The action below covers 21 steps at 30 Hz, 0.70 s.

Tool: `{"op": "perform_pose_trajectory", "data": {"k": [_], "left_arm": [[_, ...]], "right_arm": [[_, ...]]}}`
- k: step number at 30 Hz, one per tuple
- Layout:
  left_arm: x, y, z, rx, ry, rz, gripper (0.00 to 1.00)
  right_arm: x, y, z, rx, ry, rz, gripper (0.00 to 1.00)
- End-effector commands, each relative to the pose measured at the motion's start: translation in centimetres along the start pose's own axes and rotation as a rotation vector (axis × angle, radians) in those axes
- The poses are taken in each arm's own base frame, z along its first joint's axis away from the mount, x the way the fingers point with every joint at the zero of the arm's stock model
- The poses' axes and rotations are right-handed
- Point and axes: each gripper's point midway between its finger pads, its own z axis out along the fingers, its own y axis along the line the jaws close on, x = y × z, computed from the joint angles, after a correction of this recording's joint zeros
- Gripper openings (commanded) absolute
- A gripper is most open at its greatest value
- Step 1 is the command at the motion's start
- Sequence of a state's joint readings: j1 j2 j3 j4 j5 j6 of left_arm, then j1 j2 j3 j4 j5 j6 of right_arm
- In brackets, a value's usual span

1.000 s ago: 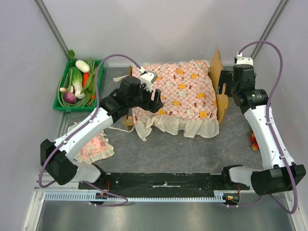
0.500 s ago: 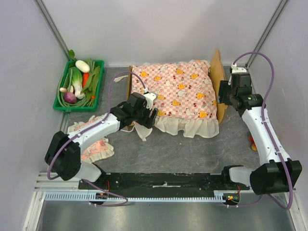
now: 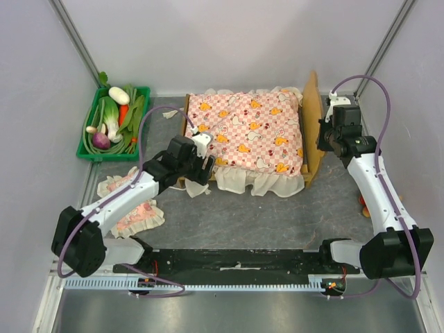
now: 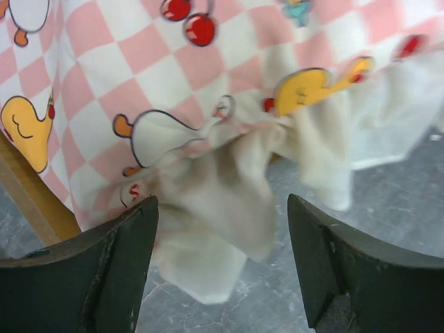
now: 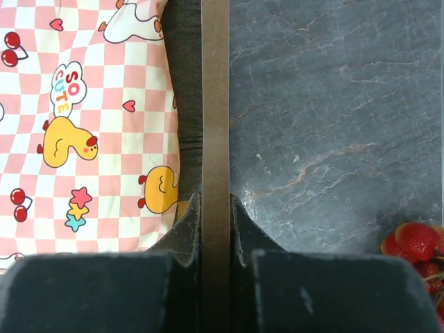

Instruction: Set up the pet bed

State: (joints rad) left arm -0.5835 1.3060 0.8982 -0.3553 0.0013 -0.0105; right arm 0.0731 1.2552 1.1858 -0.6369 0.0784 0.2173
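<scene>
I have the right gripper (image 5: 215, 206) closed on the top edge of the pet bed (image 3: 313, 114), one finger pressed against each face of the light-wood headboard, so that arm has a firm pinch on the frame. The bed sits toward the far middle of the grey table (image 3: 263, 218), with its headboard on my right and its foot on my left. The pink-checked mattress (image 3: 253, 130) lies on it and covers nearly all the dark fabric base. Only a narrow strip of that base shows beside the headboard in the right wrist view. The left gripper (image 4: 220, 211) hangs wide open at the near left corner of the bed and grips nothing. The mattress's cream frill (image 4: 229, 208) droops down between its fingers and blocks my view of the frame there, apart from a slice of wooden rail at the left. The same frill spills over the near side of the bed onto the table. The small frilled pillow (image 3: 141, 214) lies well apart at the near left, partly under my left arm. A green tray (image 3: 104, 157) of vegetables stands at the far left, and a few strawberries (image 5: 416, 243) lie on the table near the right arm.
</scene>
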Motion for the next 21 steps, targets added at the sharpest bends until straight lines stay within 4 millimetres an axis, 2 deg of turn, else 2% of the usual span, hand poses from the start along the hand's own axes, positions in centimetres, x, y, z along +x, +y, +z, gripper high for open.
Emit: {"op": "perform_pose_trajectory", "data": {"k": [1, 4, 5, 7, 8, 9, 11, 12, 13, 14, 15, 16, 18, 19, 20, 21], "left_arm": [[-5.9, -2.9, -5.2, 0.167, -0.205, -0.025, 0.81], [-8.2, -4.8, -8.8, 0.263, -0.318, -0.055, 0.81], [-9.5, -5.2, -10.8, 0.284, -0.394, -0.052, 0.82], [-10.4, -5.8, -12.4, 0.307, -0.442, -0.049, 0.82], [-11.0, -6.0, -13.1, 0.304, -0.467, -0.037, 0.83], [-11.3, -6.7, -13.2, 0.300, -0.478, -0.015, 0.83], [-12.3, -7.4, -13.1, 0.286, -0.495, 0.035, 0.84], [-12.1, -8.7, -11.5, 0.288, -0.458, 0.067, 0.84], [-12.2, -9.4, -10.9, 0.287, -0.446, 0.104, 0.85], [-12.8, -10.3, -10.5, 0.293, -0.445, 0.130, 0.85], [-12.3, -12.1, -8.7, 0.309, -0.401, 0.168, 0.85], [-12.6, -13.2, -8.0, 0.318, -0.398, 0.194, 0.85], [-13.3, -15.8, -7.2, 0.347, -0.410, 0.259, 0.85], [-12.9, -16.9, -5.1, 0.349, -0.386, 0.298, 0.85], [-13.5, -17.8, -4.9, 0.356, -0.399, 0.322, 0.85], [-13.1, -19.1, -4.1, 0.373, -0.386, 0.357, 0.86]], "right_arm": [[-0.6, 3.9, -0.5, -0.193, -0.011, 0.055, 0.00], [0.0, 5.5, -1.7, -0.241, -0.018, 0.054, 0.00], [0.9, 5.9, -1.7, -0.250, 0.001, 0.069, 0.00], [1.6, 7.4, -2.7, -0.288, -0.002, 0.057, 0.00], [2.6, 7.6, -2.6, -0.284, 0.017, 0.067, 0.00], [2.9, 8.1, -3.1, -0.296, 0.011, 0.072, 0.00], [3.9, 9.5, -3.6, -0.326, 0.022, 0.073, 0.00], [3.9, 9.6, -4.0, -0.320, 0.004, 0.068, 0.00], [4.4, 10.1, -4.3, -0.327, 0.014, 0.057, 0.00], [4.5, 10.1, -4.6, -0.323, 0.013, 0.061, 0.00], [4.4, 9.9, -4.9, -0.311, 0.002, 0.075, 0.00], [4.5, 9.9, -5.2, -0.308, -0.001, 0.083, 0.00], [4.7, 9.7, -5.5, -0.304, -0.009, 0.106, 0.00], [4.5, 9.1, -5.4, -0.272, -0.025, 0.112, 0.00], [4.6, 9.0, -5.3, -0.263, -0.026, 0.114, 0.00], [4.5, 8.8, -5.4, -0.257, -0.031, 0.116, 0.00]]}}
